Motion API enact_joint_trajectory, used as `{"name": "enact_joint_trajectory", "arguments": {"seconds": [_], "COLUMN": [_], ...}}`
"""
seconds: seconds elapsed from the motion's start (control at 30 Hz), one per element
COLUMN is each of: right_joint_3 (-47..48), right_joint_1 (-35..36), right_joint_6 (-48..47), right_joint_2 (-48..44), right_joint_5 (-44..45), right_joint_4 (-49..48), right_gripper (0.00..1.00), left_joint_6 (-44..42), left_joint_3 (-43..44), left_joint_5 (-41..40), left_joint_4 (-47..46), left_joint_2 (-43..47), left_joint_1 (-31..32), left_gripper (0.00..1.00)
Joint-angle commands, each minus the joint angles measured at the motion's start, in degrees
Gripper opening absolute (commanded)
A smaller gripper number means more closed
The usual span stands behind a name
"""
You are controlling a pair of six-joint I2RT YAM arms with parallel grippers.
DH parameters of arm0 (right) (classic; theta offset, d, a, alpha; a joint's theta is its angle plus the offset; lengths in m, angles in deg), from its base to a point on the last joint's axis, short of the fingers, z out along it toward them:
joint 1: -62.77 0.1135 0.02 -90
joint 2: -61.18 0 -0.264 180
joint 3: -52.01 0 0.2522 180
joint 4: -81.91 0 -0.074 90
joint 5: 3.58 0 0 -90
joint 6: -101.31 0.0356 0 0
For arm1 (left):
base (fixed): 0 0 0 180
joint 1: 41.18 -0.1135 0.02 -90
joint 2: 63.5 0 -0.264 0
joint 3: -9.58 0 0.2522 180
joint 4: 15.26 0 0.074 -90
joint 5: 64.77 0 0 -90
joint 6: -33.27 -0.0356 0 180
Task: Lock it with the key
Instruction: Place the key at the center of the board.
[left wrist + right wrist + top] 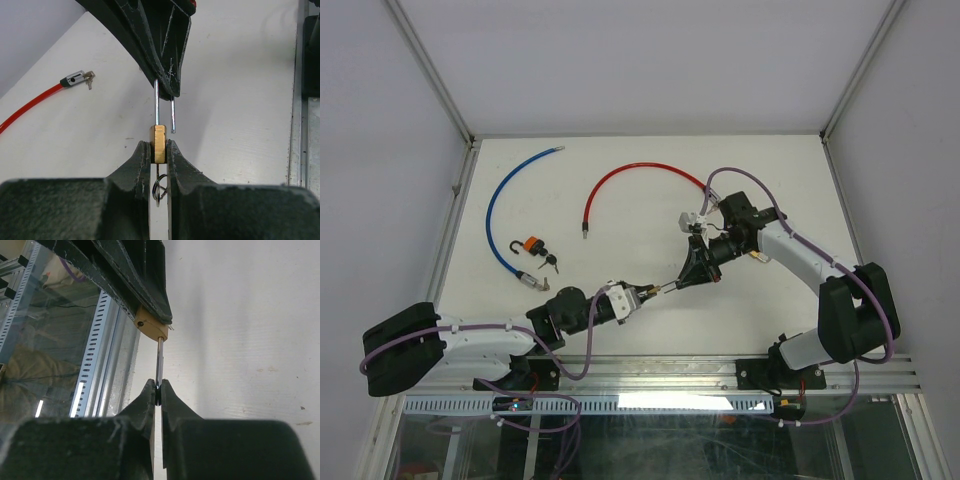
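Brass padlock [158, 145] sits clamped by its body in the left claw [644, 293]; the right claw [158, 391] is closed on its open shackle [159, 360].

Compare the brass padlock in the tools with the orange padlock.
The brass padlock is clamped in the left tool; the orange padlock lies loose on the table. The brass one's silver shackle is pinched by the right tool; the orange one's dark shackle is untouched. Both shackles stand open.

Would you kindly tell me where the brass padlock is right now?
Top view: the brass padlock is front-centre over the table, body clamped by the left gripper, shackle pinched by the right gripper.
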Motion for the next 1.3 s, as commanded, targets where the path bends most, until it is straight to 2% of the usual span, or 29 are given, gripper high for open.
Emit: {"name": "enact_joint_trajectory", "arguments": {"seconds": [0.0,0.17,0.3,0.5,0.67,0.77,0.8,1.0,1.13,1.27], "right_joint_3": [2.7,3.6,3.4,2.8,2.4,2.0,2.0,1.8,1.8,1.1], "right_joint_1": [-0.2,-0.1,-0.2,-0.8,-1.0,-1.3,-1.3,-2.0,-2.5,-2.6], "right_joint_6": [-1.4,-1.1,-1.8,-2.6,-2.1,-1.5,-1.4,-2.4,-2.5,-3.2], "right_joint_2": [-0.4,-0.6,-1.1,-2.6,-3.3,-4.3,-4.6,-5.8,-6.4,-6.9], "right_joint_5": [-3.3,-2.3,-2.0,-1.7,0.0,0.8,0.9,0.8,-0.2,-0.7], "right_joint_4": [2.0,2.4,2.4,1.8,1.0,0.0,-0.1,0.1,0.6,0.6], "right_gripper": [0.00,0.00,0.00,0.00,0.00,0.00,0.00,0.00,0.00,0.00], "left_joint_6": [1.2,1.8,3.1,6.1,10.2,12.9,13.9,21.4,25.7,34.0], "left_joint_3": [-0.2,-0.9,-1.6,-2.6,-3.6,-4.5,-5.0,-8.2,-8.4,-6.9], "left_joint_5": [-1.6,-1.3,0.1,2.7,3.1,1.4,0.7,-0.4,6.7,16.4], "left_joint_4": [-4.2,-5.5,-7.1,-8.6,-9.5,-9.4,-9.5,-10.7,-8.9,-8.4], "left_joint_2": [1.7,2.0,2.2,2.6,5.5,9.4,10.7,17.2,18.6,16.6], "left_joint_1": [-0.7,-0.7,-0.7,-0.7,-0.7,-0.7,-0.7,-1.5,-5.0,-13.0], "left_gripper": [0.00,0.00,0.22,0.49,0.81,0.96,0.99,0.99,0.99,0.99]}}
